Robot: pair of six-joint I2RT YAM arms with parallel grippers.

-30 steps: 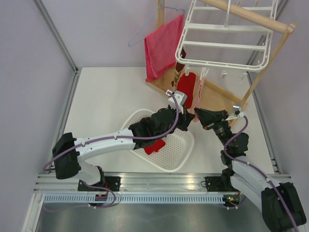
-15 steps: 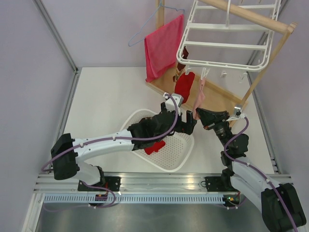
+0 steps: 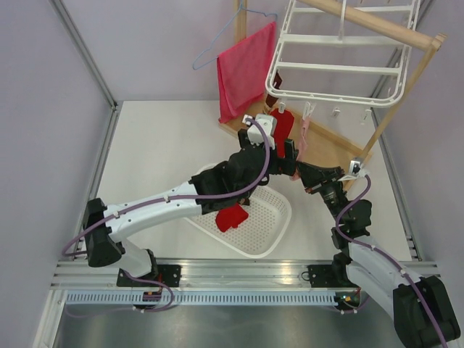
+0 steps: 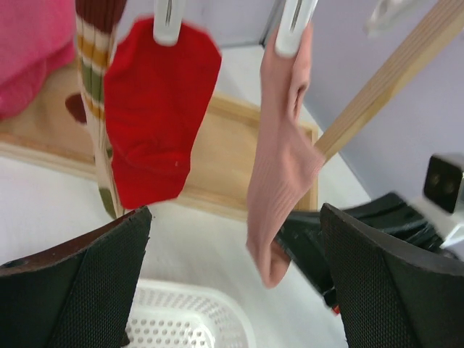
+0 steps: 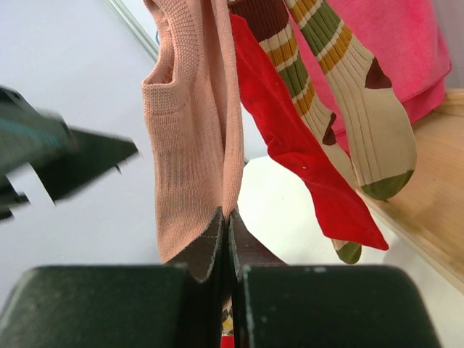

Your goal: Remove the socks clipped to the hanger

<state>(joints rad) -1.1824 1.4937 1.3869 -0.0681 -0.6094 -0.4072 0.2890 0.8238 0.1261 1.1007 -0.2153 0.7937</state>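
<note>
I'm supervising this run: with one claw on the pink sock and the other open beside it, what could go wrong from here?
1. The right claw pinches only the lower edge of the pink sock; a pull may slip off while the clip holds.
2. A hard tug could swing the hanger.
3. The open left claw sits close to the right one; they might collide, or it may snag the red sock.

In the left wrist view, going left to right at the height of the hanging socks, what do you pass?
red-pink towel → striped sock → red sock → pale pink sock → wooden stand's slanted bar
</note>
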